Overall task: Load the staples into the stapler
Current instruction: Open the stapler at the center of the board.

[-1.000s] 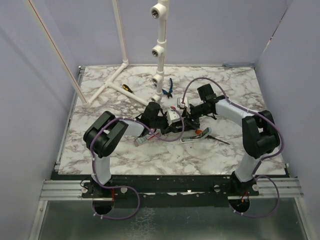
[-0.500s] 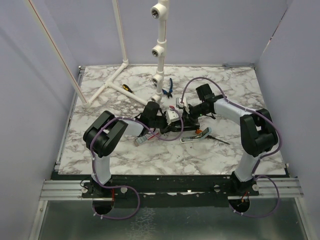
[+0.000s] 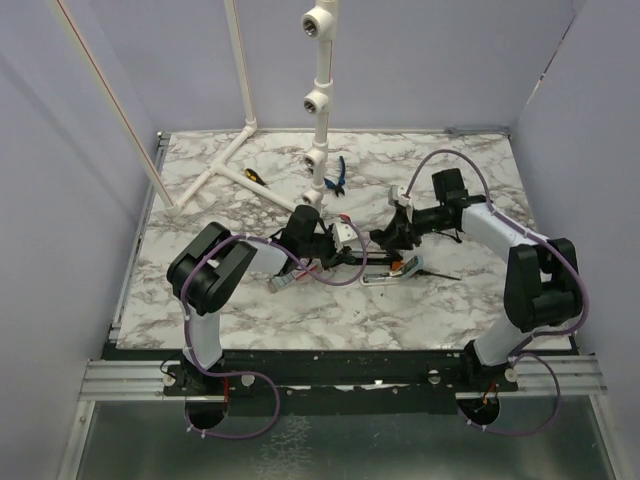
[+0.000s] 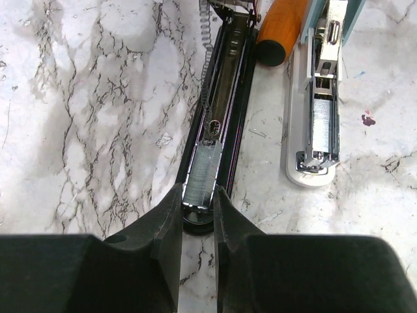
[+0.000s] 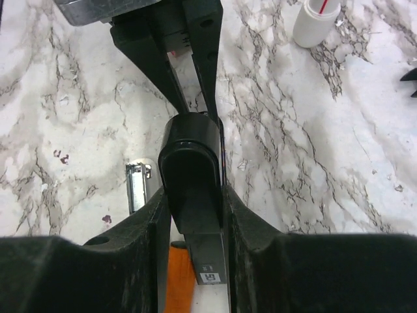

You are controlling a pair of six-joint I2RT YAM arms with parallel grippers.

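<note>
From above, the black stapler point(image 3: 350, 262) lies near the middle of the table point(image 3: 200, 290), with the left gripper point(image 3: 333, 248) at one end and the right gripper point(image 3: 392, 234) at the other. In the left wrist view, the left jaws are almost closed and pinch the near end of the stapler's open bottom half. A silver row of staples point(image 4: 203, 176) sits in its metal track, and an orange handle point(image 4: 283, 26) and a second stapler, white and pale teal, lie just beside it. In the right wrist view, the right jaws squeeze the stapler's black top half from both sides, with a small white bottle point(image 5: 313, 19) standing off to one side.
</note>
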